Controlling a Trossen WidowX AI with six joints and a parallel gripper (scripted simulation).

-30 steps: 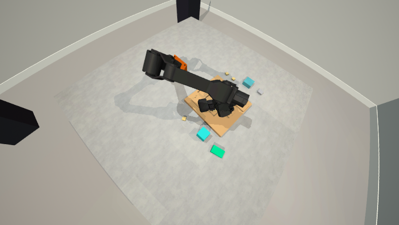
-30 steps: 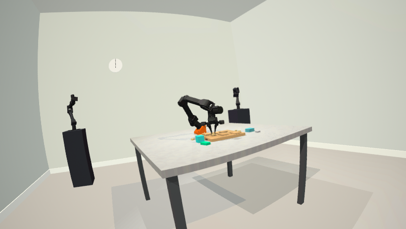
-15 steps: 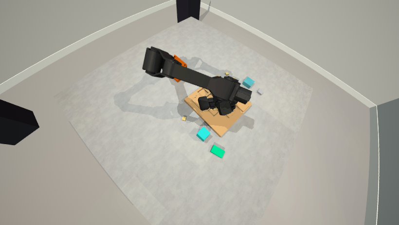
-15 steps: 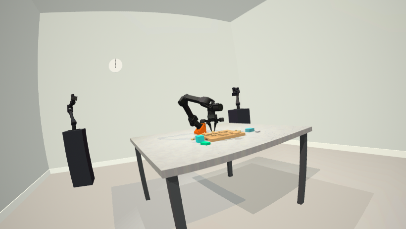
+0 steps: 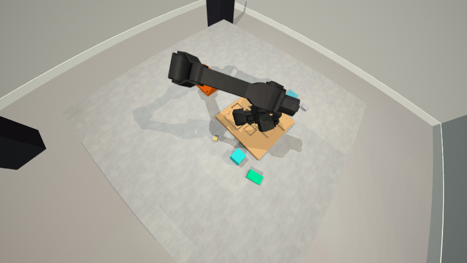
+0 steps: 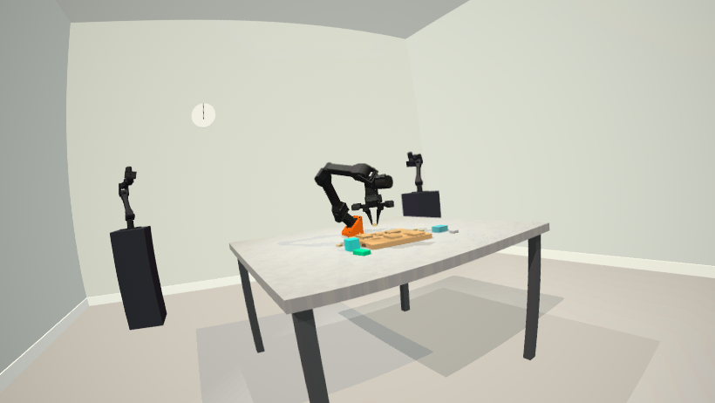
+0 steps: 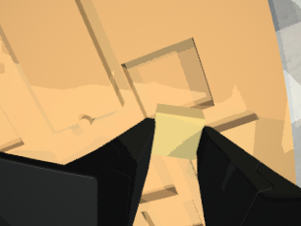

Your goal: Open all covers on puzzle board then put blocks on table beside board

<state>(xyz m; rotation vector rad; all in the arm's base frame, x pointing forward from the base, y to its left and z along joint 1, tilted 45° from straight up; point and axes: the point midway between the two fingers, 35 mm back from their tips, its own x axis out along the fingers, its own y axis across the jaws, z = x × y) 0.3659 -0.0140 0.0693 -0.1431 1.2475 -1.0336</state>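
Tan block pinched in claw, raised above its square well, upright, roughly cubic

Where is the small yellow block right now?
In the wrist view the yellow block is pinched in the gripper, lifted above the wooden board, just below its empty square well.
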